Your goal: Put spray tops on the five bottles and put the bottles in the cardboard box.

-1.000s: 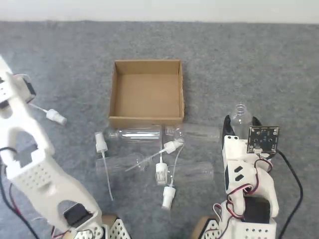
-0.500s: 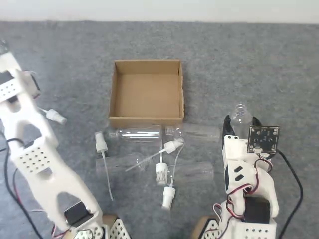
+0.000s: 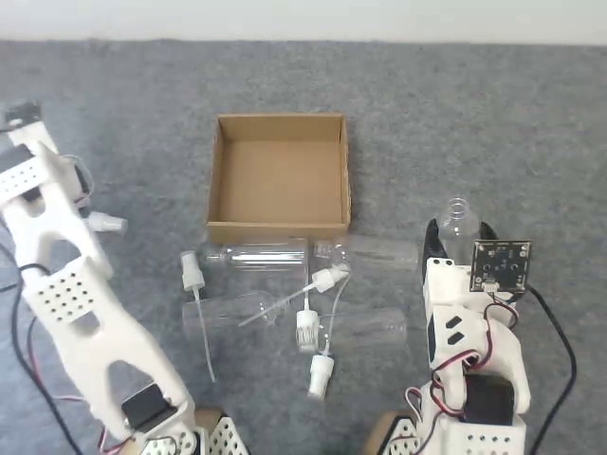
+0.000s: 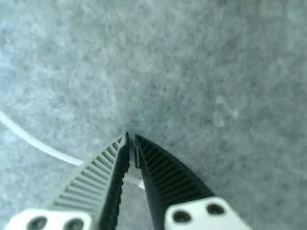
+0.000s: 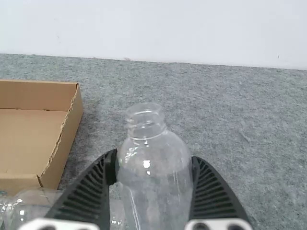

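Observation:
My right gripper [image 5: 153,160] is shut on an upright clear bottle [image 5: 152,165] with an open neck and no top; the same bottle [image 3: 458,226] stands right of the cardboard box [image 3: 216,180]. Several more clear bottles [image 3: 256,254] lie on the carpet in front of the box, with loose spray tops [image 3: 327,278] among them. One spray top [image 3: 109,225] lies apart at the left, beside my left arm [image 3: 43,190]. My left gripper [image 4: 130,139] hangs shut just above the carpet, and a thin white tube [image 4: 38,143] runs under its fingers.
Grey carpet covers the table up to a white wall at the back. The box [image 5: 33,129] is open and has nothing in it. The right arm's base [image 3: 469,379] stands at the front right. Bare carpet stretches behind the box and to the far right.
My left arm has moved down, toward the carpet at the left. The right arm, its bottle and the other things have kept still, except the spray top at the left, which has turned a little.

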